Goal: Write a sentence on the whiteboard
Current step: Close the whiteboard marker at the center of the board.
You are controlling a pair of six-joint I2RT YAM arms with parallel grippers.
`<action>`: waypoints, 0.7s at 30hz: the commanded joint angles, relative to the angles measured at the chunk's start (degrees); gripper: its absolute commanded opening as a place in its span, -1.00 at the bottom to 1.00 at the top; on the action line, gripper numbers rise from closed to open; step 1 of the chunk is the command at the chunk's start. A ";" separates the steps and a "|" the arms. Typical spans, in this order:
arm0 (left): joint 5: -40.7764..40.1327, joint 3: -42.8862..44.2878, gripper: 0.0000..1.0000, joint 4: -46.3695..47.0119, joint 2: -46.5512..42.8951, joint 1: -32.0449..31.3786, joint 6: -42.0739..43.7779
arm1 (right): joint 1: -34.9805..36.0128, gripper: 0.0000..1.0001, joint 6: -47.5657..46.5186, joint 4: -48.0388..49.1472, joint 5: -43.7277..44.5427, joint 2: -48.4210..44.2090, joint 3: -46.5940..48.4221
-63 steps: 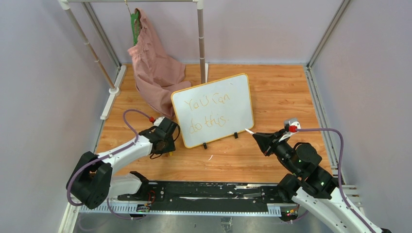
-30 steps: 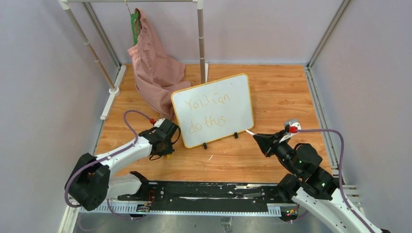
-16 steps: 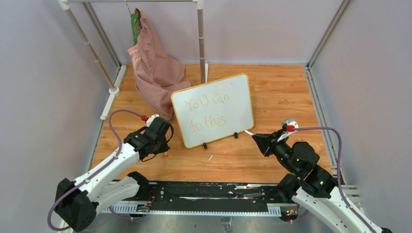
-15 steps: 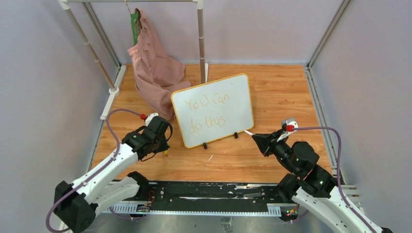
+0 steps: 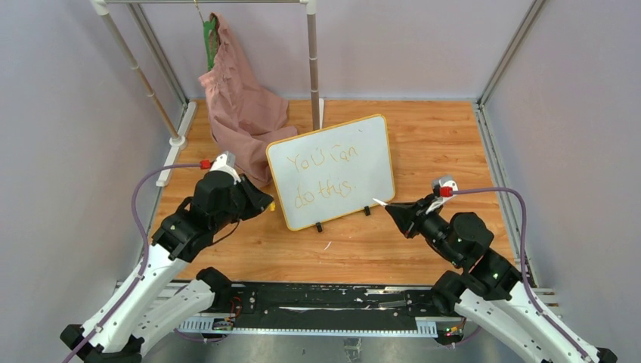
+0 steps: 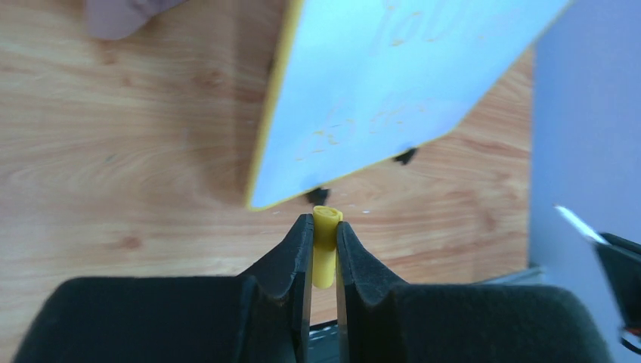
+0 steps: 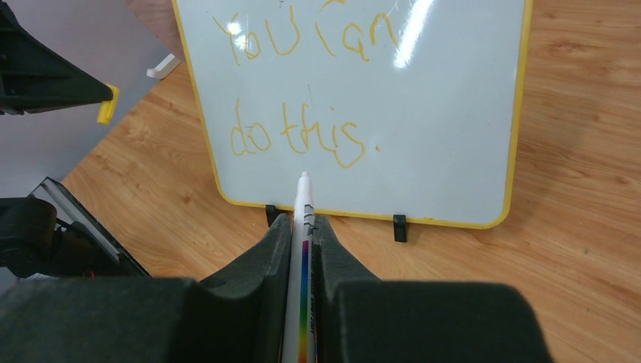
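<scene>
The left gripper (image 6: pixel 323 227) has its black padded fingers pinched on a short yellow marker cap (image 6: pixel 326 249), whose end sticks out past the fingertips. It hangs just left of the lower left corner of the small white glossy whiteboard with a thin yellow-orange frame (image 5: pixel 370 162), not touching it. The right gripper (image 7: pixel 302 227) is clamped on a slim white marker with a rainbow stripe (image 7: pixel 303 208), tip aimed at the board's lower edge; contact cannot be told. The board stands tilted on two black feet mid-way across the wooden tabletop (image 5: pixel 438 144), between the grippers. The thin orange handwritten sentence (image 7: pixel 298 136) reads "You can do this." in two lines
</scene>
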 commanded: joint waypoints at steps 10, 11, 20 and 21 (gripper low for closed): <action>13.35 -5.49 -1.00 35.15 -5.50 -0.40 -10.14 | -0.48 -1.00 -2.57 24.25 -9.12 10.15 3.37; 13.43 -5.79 -1.00 37.68 -5.57 -0.44 -10.98 | -0.31 -1.00 -2.95 26.67 -9.07 11.06 3.62; 13.56 -1.06 -1.00 51.11 -2.33 -0.42 -15.80 | 10.74 -1.00 -21.19 45.52 -0.28 21.32 9.33; 13.45 -0.38 -1.00 52.28 -1.88 -0.39 -16.09 | 13.50 -1.00 -25.61 47.37 1.54 22.55 10.24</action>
